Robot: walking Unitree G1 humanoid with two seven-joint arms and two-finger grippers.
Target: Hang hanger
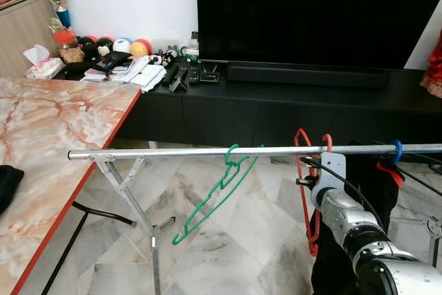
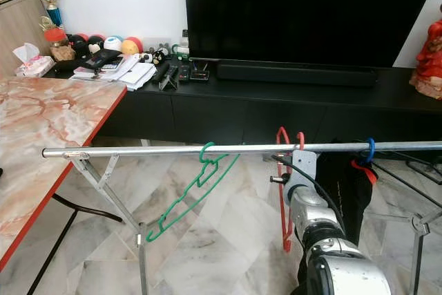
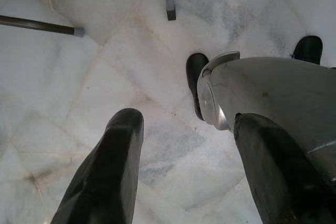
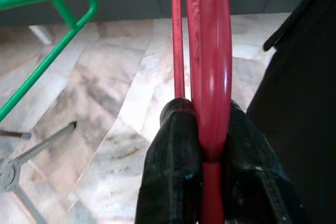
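A silver drying rail [image 1: 207, 151] runs across the scene from left to right, standing on a marble floor [image 1: 228, 240] in front of a black TV console [image 1: 276, 101]. The red hanger [image 1: 304, 170] hangs with its hook over the rail, right of centre, and its body drops down beside the robot's right arm. The right claw [image 4: 206, 129] is clamped on that red hanger: in the right wrist view the red plastic runs straight between the two black fingers [image 4: 176, 145], which press against it from both sides. Left of it on the same rail, well apart, a green hanger [image 1: 217, 195] hangs tilted, its lower end swinging toward the left. Right of the red hanger, a blue hook [image 1: 397, 150] sits on the rail above a dark garment [image 1: 373, 191]. The left claw [image 3: 184, 150] hangs low over the marble floor with its fingers spread apart and nothing between them, a silver part of the robot's body just beside one finger. On the left, a marble-patterned tabletop [image 1: 48, 143] with a red edge reaches toward the rail's end.
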